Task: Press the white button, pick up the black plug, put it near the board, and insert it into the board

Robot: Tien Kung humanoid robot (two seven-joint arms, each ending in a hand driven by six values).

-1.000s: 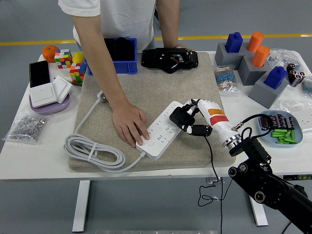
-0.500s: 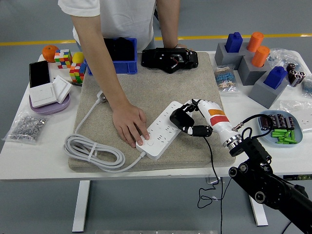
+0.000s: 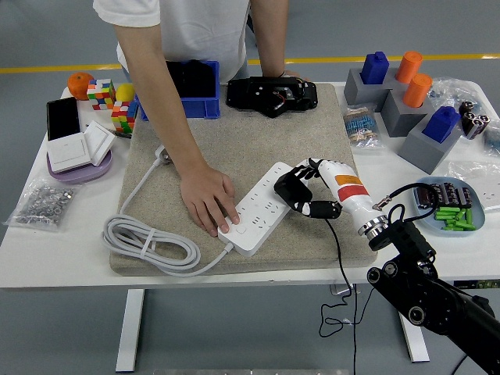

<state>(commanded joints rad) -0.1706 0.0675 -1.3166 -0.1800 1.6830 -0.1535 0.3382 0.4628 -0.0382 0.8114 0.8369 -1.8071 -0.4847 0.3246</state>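
Right hand (image 3: 306, 192) is closed around the black plug (image 3: 287, 188), holding it just over the right end of the white power strip (image 3: 258, 215). Plug cable (image 3: 341, 258) hangs off the counter's (image 3: 47, 242) near edge. Power strip lies on a beige mat (image 3: 258, 141) toward the near edge; a person's hand (image 3: 207, 201) presses down on its left end.

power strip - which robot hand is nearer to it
Right. The right hand holds the black plug at the power strip's right edge, above its sockets. The left hand is not in view.
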